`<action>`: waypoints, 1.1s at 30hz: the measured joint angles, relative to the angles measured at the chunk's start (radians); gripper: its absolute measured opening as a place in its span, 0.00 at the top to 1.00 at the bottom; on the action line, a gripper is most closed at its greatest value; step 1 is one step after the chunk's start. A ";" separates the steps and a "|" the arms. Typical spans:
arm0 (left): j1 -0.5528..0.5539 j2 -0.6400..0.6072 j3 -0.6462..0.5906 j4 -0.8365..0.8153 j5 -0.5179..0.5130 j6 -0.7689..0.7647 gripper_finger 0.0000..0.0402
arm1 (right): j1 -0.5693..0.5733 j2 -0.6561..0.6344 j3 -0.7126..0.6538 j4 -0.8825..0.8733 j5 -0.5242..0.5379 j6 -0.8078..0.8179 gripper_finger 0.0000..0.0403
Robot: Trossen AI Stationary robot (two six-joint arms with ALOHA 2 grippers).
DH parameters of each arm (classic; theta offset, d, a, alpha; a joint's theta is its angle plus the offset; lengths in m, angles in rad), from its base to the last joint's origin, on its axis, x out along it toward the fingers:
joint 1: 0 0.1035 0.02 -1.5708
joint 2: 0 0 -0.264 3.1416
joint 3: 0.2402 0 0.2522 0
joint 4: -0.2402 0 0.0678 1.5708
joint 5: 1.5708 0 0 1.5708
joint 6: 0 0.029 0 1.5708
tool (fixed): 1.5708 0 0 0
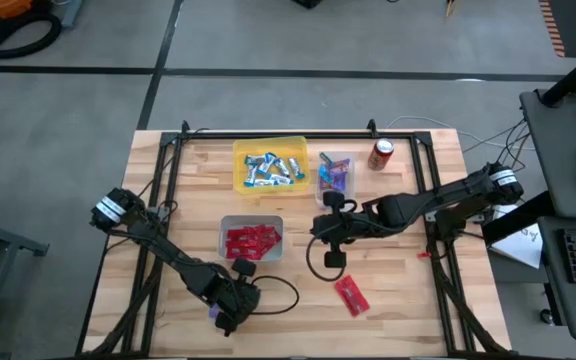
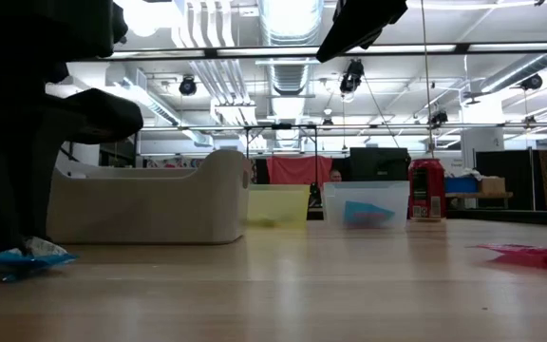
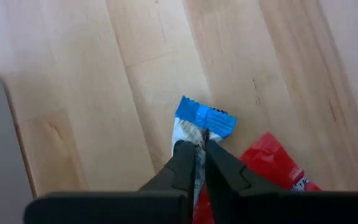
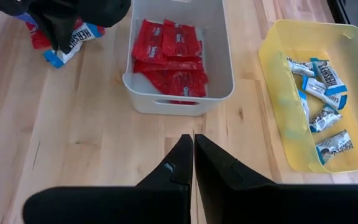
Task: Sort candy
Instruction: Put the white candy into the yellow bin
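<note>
Blue-and-silver mini bar (image 3: 199, 124) flat on the wooden table (image 1: 388, 290), pinched at its middle by the left gripper (image 3: 196, 152), fingers closed on the wrapper. Just beside it, partly under it, a red packet (image 3: 272, 163). Both lying near the table's front edge, on the side of the white bin (image 4: 225, 68) away from the yellow bin (image 4: 271, 74). Inside the white bin, a heap of red packets (image 4: 169, 59). Beyond the white bin, the yellow bin, with more blue-and-silver mini bars (image 4: 322, 84). Beside the yellow bin, a small clear bin (image 1: 335, 175) with pink and blue packets, and next to that an upright red soda can (image 1: 381, 153). Well apart from the white bin, toward the table's front, one more red packet (image 1: 351, 295) lying alone. Right gripper (image 4: 193, 149) hovering above bare wood just beside the white bin, fingers pressed together on nothing.
</note>
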 joint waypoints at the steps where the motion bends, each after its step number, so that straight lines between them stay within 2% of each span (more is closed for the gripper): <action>1: 0.000 -0.003 -0.001 0.000 0.000 0.000 0.99 | 0.002 0.000 0.000 0.000 0.000 0.000 0.98; 13: -0.017 -0.094 -0.004 -0.010 -0.057 0.031 1.00 | 0.025 0.000 0.000 0.000 0.000 -0.001 0.98; 18: -0.019 -0.168 0.003 -0.026 -0.068 0.062 1.00 | 0.031 0.000 0.000 0.000 0.000 0.000 0.98; 22: -0.018 -0.276 0.022 -0.042 -0.143 0.132 1.00 | 0.035 0.000 0.000 -0.001 0.000 0.008 0.98; 27: 0.023 -0.431 0.022 -0.106 -0.301 0.250 1.00 | 0.037 0.000 0.000 0.000 0.000 0.010 0.98; 30: 0.093 -0.508 0.022 -0.131 -0.391 0.318 1.00 | 0.037 0.000 0.000 0.000 0.000 0.010 0.98; 33: 0.207 -0.560 0.022 -0.129 -0.418 0.404 1.00 | 0.037 0.000 0.000 0.000 0.000 0.015 0.98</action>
